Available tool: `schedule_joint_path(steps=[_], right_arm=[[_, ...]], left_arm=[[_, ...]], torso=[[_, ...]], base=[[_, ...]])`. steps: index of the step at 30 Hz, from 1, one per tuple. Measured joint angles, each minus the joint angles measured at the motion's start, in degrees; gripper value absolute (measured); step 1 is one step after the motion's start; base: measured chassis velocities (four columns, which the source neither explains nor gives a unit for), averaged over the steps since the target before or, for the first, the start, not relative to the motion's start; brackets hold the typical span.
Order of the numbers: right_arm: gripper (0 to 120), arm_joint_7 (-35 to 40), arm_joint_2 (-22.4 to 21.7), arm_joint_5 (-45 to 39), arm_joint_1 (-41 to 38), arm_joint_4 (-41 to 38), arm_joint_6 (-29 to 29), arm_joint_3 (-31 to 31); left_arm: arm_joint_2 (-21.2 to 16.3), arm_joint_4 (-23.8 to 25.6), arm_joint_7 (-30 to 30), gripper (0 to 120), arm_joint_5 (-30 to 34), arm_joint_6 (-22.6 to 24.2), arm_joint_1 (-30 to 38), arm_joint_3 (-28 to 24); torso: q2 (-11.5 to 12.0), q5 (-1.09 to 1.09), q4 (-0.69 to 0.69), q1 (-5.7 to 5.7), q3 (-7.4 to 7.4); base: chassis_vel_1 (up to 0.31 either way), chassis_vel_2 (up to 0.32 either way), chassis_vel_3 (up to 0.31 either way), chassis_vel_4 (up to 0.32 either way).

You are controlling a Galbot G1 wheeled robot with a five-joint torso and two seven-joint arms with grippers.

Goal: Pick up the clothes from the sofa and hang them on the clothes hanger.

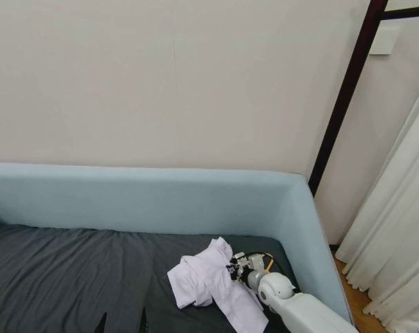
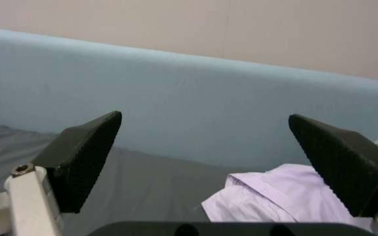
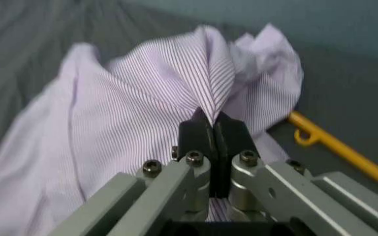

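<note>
A crumpled pale lilac striped shirt (image 1: 208,279) lies on the dark grey seat of the light blue sofa (image 1: 161,198), toward its right end. My right gripper (image 1: 234,267) sits at the shirt's right side, shut on a raised fold of the fabric; the right wrist view has the black fingertips (image 3: 202,137) pinched together on the shirt (image 3: 136,113). A yellow hanger (image 3: 333,145) lies beside the shirt, partly under it. My left gripper (image 2: 205,162) is open and holds nothing, to the left of the shirt (image 2: 274,199) and short of it. Its dark finger pads (image 1: 141,320) peek in at the bottom of the head view.
The sofa's right armrest (image 1: 310,236) rises close beside my right arm. A dark clothes-rack post (image 1: 345,90) leans up the wall at the right, with white curtains (image 1: 397,243) beyond. The seat (image 1: 64,277) to the left lies bare.
</note>
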State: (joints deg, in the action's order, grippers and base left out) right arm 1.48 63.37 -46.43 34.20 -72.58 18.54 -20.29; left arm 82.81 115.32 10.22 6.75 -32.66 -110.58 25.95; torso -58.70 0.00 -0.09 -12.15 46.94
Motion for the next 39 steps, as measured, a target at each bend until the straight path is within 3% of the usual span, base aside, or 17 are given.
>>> schedule_joint_path(steps=[8,11,16,26,32,36,39], right_arm=[[0,2.8,-6.2,-4.4,-3.2,-13.1,0.1,0.7],[0,6.0,-11.2,-12.3,-10.2,-24.3,1.8,1.3],[0,9.2,-12.1,-19.5,-19.6,-29.4,3.7,2.0],[0,13.1,-12.8,-27.3,-31.2,-29.2,4.7,1.2],[0,16.2,-7.5,-28.9,-38.2,-25.2,4.6,-2.5],[0,20.1,-0.5,-30.6,-45.1,-21.6,4.6,-4.2],[0,21.5,2.2,-31.8,-48.5,-20.0,4.6,-4.5]], left_arm=[[-0.2,0.0,0.0,100,0.2,0.0,0.5,-0.3],[-0.5,0.1,-0.1,100,0.2,0.1,0.8,-0.8],[-0.9,0.5,-0.1,100,0.3,0.1,0.9,-0.8],[-1.1,0.7,-0.1,100,0.9,0.1,1.1,-0.6],[-1.2,0.5,-0.1,100,1.5,0.1,1.7,-0.5],[-1.2,0.4,-0.1,100,2.0,0.0,1.8,-0.2],[-1.1,0.3,0.0,100,2.3,-0.1,2.0,0.0]], torso=[[0.0,-0.01,0.0,0.0,0.0],[0.0,-0.01,-0.01,0.0,0.0],[0.0,-0.01,0.01,0.0,0.0],[0.0,-0.01,-0.01,0.0,0.0],[0.0,-0.01,0.0,0.0,0.01],[0.0,-0.03,0.02,0.0,0.0],[0.0,-0.04,0.02,0.0,0.01]], base=[[0.0,0.0,0.0,0.0],[0.0,0.0,0.0,0.0],[0.0,0.0,0.0,0.0],[0.0,0.0,0.0,0.0],[0.0,0.0,0.0,0.0],[0.0,0.0,0.0,0.0],[0.0,0.0,0.0,0.0]])
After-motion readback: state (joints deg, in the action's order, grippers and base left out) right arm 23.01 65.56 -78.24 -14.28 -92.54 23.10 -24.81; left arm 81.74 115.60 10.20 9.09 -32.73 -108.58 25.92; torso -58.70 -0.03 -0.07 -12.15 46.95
